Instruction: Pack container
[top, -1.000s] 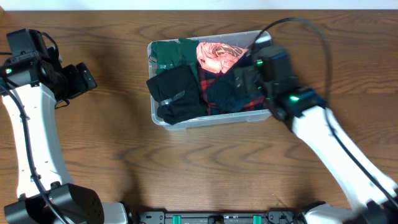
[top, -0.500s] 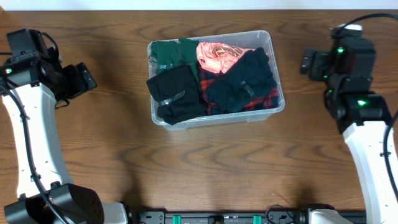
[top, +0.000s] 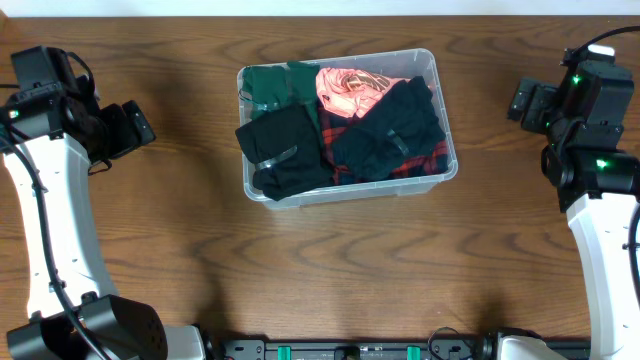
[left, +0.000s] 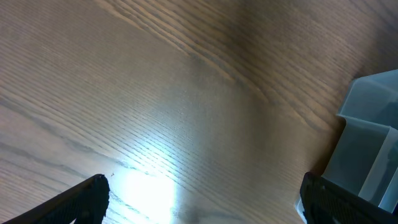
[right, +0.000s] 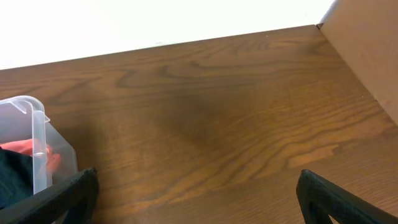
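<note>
The clear plastic container (top: 448, 150) sits in the middle of the wooden table. It holds clothes: a green piece (top: 272, 85), a pink patterned piece (top: 345, 88), a red plaid piece (top: 335, 128) and black pieces (top: 285, 150). My left gripper (top: 135, 125) is open and empty, left of the container; the left wrist view (left: 202, 205) shows bare wood and a container corner (left: 370, 143). My right gripper (top: 525, 102) is open and empty, right of the container; the right wrist view (right: 196, 199) shows a container corner (right: 37, 134) at far left.
The wooden table (top: 330, 270) surrounds the container. A white wall borders the table's far edge (right: 155, 25). A tan panel (right: 373, 43) stands at the far right in the right wrist view.
My right arm has pulled back from over the container to the right side of the table, empty. The black garment it was over stays in the container. The left arm has not moved.
</note>
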